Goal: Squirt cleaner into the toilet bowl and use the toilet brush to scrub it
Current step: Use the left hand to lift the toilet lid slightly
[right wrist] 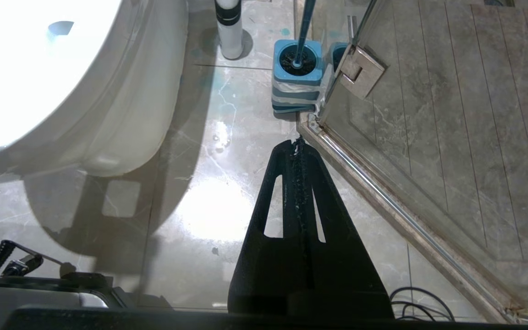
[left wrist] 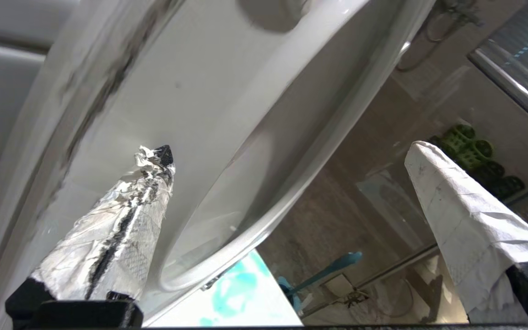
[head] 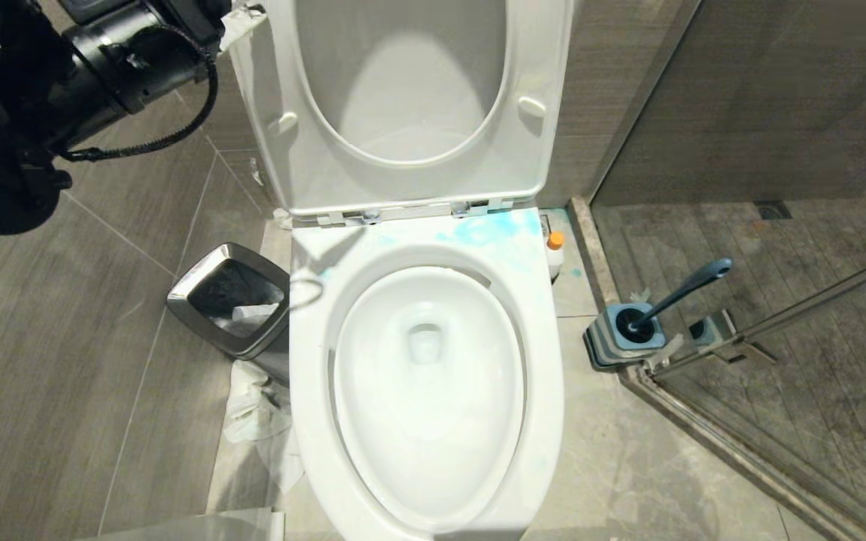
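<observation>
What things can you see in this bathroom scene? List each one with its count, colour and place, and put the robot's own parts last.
toilet bowl: one, white, centre, seat and lid raised.
cleaner: turquoise smears, back of the rim.
toilet brush: one, dark-blue handle, standing in its stand.
stand: one, blue-grey, floor by the glass door.
bottle: one, white with an orange cap, floor beside the bowl.
waste bin: one, chrome rim, floor on the bowl's other side.
crumpled paper: white, floor near the bin.
glass door: one, clear, beside the stand.
left gripper: open, paper-wrapped fingers, up by the raised seat.
right gripper: shut, black, well above the floor.
</observation>
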`<state>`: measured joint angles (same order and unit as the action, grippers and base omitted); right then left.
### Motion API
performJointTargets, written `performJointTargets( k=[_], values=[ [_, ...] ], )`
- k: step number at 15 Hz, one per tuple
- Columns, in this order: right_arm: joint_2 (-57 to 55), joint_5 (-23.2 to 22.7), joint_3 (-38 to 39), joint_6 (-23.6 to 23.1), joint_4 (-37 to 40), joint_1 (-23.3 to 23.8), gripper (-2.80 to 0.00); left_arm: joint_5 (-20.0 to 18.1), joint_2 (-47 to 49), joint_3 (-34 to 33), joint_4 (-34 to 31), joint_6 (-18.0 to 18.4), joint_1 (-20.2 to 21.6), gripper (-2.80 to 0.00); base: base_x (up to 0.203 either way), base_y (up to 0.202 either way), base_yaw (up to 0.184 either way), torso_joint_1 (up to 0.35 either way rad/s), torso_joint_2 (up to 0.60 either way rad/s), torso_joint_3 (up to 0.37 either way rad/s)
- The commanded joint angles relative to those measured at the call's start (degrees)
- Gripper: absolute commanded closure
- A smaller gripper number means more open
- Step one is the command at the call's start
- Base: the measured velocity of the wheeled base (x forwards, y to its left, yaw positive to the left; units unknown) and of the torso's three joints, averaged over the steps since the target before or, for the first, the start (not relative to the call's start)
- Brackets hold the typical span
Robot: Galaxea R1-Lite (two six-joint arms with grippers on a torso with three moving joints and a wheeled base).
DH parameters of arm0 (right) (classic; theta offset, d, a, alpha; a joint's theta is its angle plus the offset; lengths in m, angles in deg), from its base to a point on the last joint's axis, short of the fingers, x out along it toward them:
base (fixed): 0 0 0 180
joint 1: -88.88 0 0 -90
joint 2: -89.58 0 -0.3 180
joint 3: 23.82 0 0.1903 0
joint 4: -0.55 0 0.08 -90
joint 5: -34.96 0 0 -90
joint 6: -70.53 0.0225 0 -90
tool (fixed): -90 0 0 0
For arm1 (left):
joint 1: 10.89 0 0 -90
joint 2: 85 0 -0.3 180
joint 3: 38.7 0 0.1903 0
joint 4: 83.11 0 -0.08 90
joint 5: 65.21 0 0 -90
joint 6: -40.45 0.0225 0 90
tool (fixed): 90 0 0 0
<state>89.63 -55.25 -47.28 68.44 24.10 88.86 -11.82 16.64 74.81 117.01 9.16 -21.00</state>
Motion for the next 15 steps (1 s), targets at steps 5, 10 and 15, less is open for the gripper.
performJointTargets(
  k=[5,10,15],
  values=[
    [-0.05,-0.05,0.01,-0.02,-0.01,-0.06,0.00,2.44,2.34,-0.05,1.69,-0.19,-0.09,-2.80,0.000,0.000,0.000,0.000,0.00,0.000],
    [-0.05,-0.05,0.01,-0.02,-0.01,-0.01,0.00,3.41,-3.49,-0.17,-4.07,-9.24,0.34,-2.80,0.000,0.000,0.000,0.000,0.00,0.000],
    [-0.05,-0.05,0.01,-0.02,-0.01,-0.03,0.00,2.77,-14.35,1.53,-36.28,-25.41,3.29,-2.80,0.000,0.000,0.000,0.000,0.00,0.000]
  ],
)
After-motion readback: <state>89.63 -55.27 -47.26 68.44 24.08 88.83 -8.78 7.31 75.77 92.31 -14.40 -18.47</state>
